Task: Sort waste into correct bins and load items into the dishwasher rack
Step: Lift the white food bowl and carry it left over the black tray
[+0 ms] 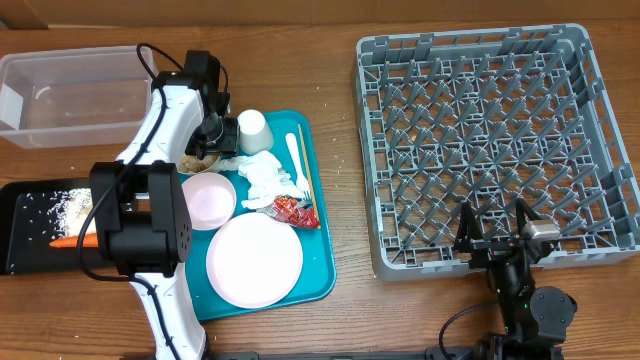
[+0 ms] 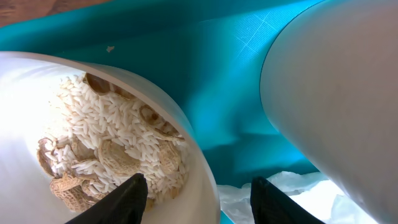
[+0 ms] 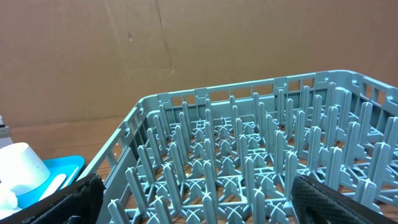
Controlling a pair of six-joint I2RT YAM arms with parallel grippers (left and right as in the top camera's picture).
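Note:
My left gripper (image 1: 212,135) (image 2: 198,186) is open and stands astride the rim of a small white bowl (image 2: 186,134). One finger is inside, over beige food scraps (image 2: 118,143) of rice and peanut shells; the other is outside, above crumpled white tissue (image 2: 280,199) (image 1: 262,175). The white cup (image 2: 336,93) (image 1: 254,130) stands just beside it. A red wrapper (image 1: 292,207), white fork (image 1: 297,160) and chopstick (image 1: 306,165) lie on the teal tray (image 1: 315,270), with a pink bowl (image 1: 207,198) and a pale plate (image 1: 254,258). My right gripper (image 1: 492,230) (image 3: 199,199) hangs open at the near edge of the grey dishwasher rack (image 1: 490,140) (image 3: 249,155).
A clear plastic tub (image 1: 70,100) stands at the back left. A black tray (image 1: 25,225) at the left holds rice grains and an orange carrot (image 1: 75,241). My left arm's base partly covers that tray. A cardboard wall rises behind the rack.

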